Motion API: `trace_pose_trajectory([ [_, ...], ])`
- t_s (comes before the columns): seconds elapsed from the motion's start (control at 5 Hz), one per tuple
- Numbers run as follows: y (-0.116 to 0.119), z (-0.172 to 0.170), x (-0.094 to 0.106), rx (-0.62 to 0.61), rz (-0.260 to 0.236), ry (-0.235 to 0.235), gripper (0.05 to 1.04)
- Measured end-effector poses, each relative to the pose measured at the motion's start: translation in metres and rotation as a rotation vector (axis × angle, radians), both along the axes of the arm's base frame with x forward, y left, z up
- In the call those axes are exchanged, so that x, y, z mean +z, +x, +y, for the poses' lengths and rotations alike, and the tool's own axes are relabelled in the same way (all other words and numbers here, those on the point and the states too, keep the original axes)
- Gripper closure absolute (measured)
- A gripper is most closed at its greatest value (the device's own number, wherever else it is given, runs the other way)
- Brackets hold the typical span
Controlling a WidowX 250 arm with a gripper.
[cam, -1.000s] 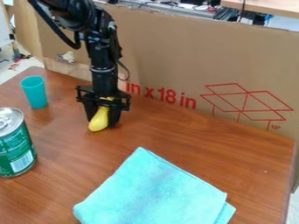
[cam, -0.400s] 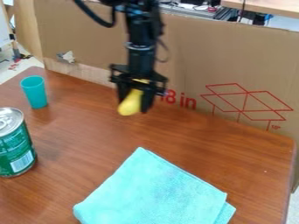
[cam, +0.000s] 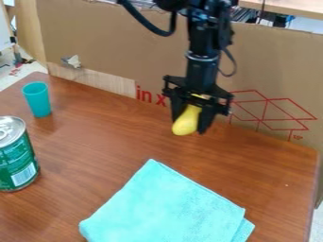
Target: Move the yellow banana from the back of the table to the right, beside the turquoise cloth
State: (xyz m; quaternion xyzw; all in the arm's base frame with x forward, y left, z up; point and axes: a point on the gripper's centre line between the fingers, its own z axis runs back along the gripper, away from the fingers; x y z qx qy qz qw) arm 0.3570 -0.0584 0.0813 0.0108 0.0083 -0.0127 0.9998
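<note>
Because the yellow pear-shaped toy [cam: 187,120] looks light, firm and smooth, the pincer [cam: 191,124], upper right, sensibly grips its narrower end.

Hand [cam: 192,124]: black. Squash-shaped item [cam: 186,122] in it: plain yellow. Bench [cam: 107,142]: reddish-brown, darker wood-grain streaks. Cloth [cam: 165,208], 6 o'clock: light aqua, slightly mottled. Cup [cam: 38,100], between 9 and 10 o'clock: solid teal. Can [cam: 12,160], 8 o'clock: green label, white patch with dark barcode stripes, silver lid. Cardboard [cam: 120,42], 12 o'clock: tan, red lettering, red line-drawn box toward 3 o'clock.
</note>
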Motion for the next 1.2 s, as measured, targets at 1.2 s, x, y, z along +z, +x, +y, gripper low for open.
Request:
trace_pose_trajectory([
  [1.2, -0.007, -0.061, -0.057, -0.005, 0.083, -0.117, 0.473],
])
